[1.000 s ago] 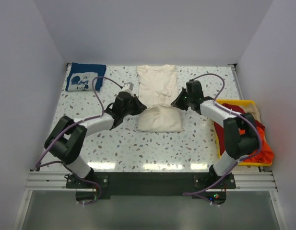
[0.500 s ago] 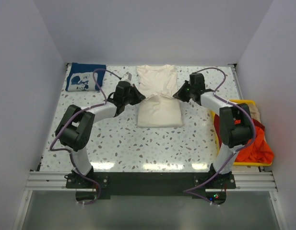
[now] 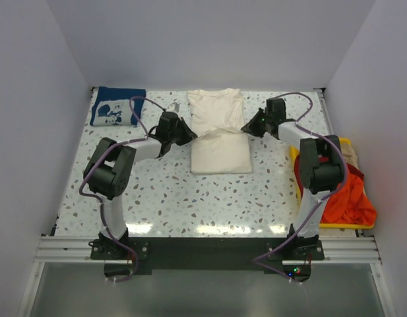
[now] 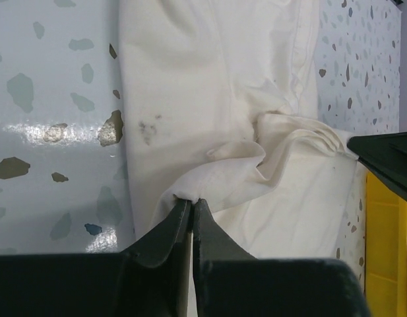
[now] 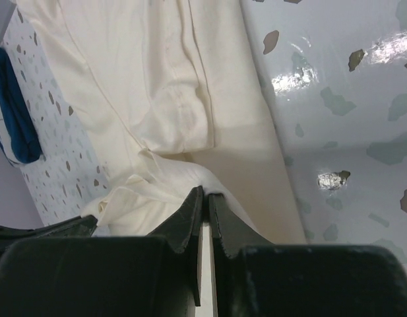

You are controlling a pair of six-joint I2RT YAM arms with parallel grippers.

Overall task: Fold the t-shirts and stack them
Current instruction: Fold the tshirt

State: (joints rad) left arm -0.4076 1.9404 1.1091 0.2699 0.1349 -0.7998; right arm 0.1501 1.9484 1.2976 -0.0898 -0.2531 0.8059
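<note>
The large cream t-shirt (image 3: 218,132) lies at the table's back centre, its near half folded up over the far half. My left gripper (image 3: 190,135) is shut on the folded edge's left corner (image 4: 183,191). My right gripper (image 3: 248,127) is shut on the right corner (image 5: 210,188). Both hold the edge a little above the shirt. The navy t-shirt with white print (image 3: 116,105) lies folded at the back left. The orange-red t-shirt (image 3: 348,198) and the beige t-shirt (image 3: 351,153) lie in the yellow bin.
The yellow plastic bin (image 3: 322,141) stands at the right edge of the table. White walls enclose the table at the back and sides. Purple cables loop over both arms.
Both grippers have carried the cream shirt's near edge away from me, toward the back of the table, so the fold lies further over the shirt.
</note>
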